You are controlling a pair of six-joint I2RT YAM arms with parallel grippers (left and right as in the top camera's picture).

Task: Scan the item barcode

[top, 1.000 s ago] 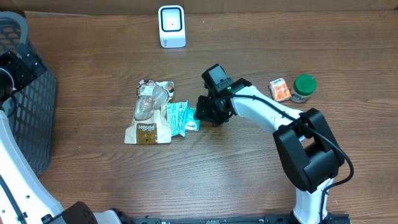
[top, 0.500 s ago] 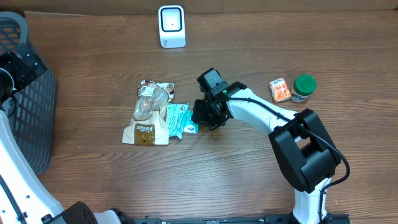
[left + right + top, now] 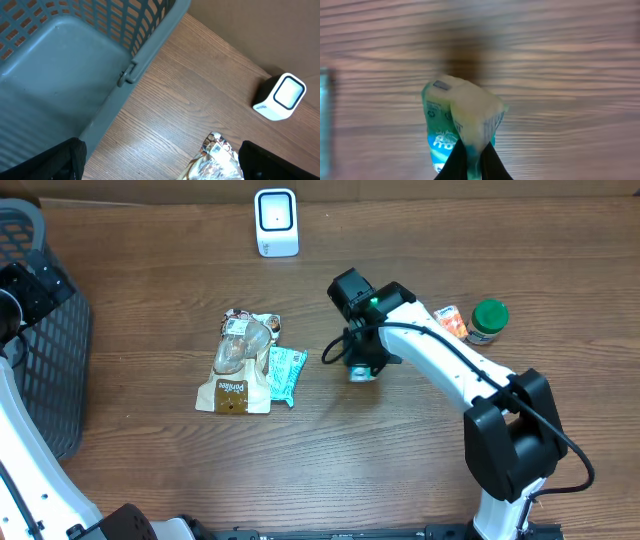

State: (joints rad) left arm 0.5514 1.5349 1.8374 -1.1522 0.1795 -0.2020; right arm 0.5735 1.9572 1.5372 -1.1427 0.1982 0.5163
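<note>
While lifted clear of the surface (image 3: 330, 450): right tool (image 3: 362, 367) pinched on teal packet (image 3: 462, 127).
Reaches in from the right, wrist bent downward, packet dangling between snack bag (image 3: 240, 360) and jar (image 3: 488, 321); left tool (image 3: 160, 170) spread wide beside basket (image 3: 75, 65).

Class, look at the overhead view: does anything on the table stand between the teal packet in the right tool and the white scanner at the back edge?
Nothing visible does. The right tool holds the teal packet, and only bare wood lies between it and the white scanner. The snack bags lie off to the side.
</note>
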